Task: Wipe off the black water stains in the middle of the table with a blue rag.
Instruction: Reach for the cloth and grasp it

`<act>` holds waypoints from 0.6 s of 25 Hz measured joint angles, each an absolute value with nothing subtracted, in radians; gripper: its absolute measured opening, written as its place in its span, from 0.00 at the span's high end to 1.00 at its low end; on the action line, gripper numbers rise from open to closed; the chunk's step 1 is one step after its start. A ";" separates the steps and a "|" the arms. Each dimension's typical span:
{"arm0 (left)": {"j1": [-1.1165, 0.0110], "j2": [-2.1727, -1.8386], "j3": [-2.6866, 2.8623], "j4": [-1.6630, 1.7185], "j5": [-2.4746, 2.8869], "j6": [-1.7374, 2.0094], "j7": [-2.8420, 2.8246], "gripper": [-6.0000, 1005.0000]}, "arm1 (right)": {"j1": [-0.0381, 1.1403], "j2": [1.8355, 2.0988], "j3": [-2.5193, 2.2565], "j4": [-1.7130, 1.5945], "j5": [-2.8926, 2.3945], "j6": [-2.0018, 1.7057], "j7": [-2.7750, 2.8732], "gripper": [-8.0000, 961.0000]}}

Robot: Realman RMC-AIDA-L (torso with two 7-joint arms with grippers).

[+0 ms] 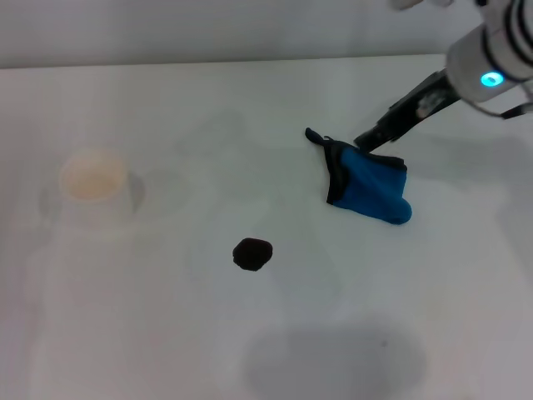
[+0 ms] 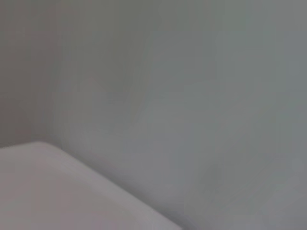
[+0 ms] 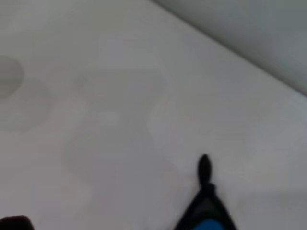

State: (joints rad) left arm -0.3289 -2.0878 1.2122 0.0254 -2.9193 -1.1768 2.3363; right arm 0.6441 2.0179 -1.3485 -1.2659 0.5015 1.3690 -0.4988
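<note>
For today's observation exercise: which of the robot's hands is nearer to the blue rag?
Right. The right hand is at the blue rag, hovering above its far top edge on the table. The left hand appears in no view; its wrist camera shows only a wall and the table's corner.

Bright, even light washes out our table [image 1: 166, 333]; soft shadow near edge. Cup [image 1: 93, 185] overexposed, faint. Both wrist views blurred.
</note>
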 joint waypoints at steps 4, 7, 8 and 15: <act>-0.359 -2.087 1.212 0.024 -2.909 -1.143 2.337 0.11 | 0.676 2.019 -1.431 -1.199 0.503 1.337 -0.451 0.14; -0.372 -2.086 1.212 0.025 -2.908 -1.128 2.338 0.11 | 0.708 2.020 -1.476 -1.132 0.503 1.311 -0.428 0.14; -0.374 -2.086 1.212 0.026 -2.908 -1.122 2.338 0.11 | 0.719 2.020 -1.485 -1.105 0.503 1.304 -0.426 0.14; -0.381 -2.086 1.212 0.030 -2.907 -1.107 2.339 0.11 | 0.766 2.021 -1.497 -0.978 0.506 1.248 -0.422 0.14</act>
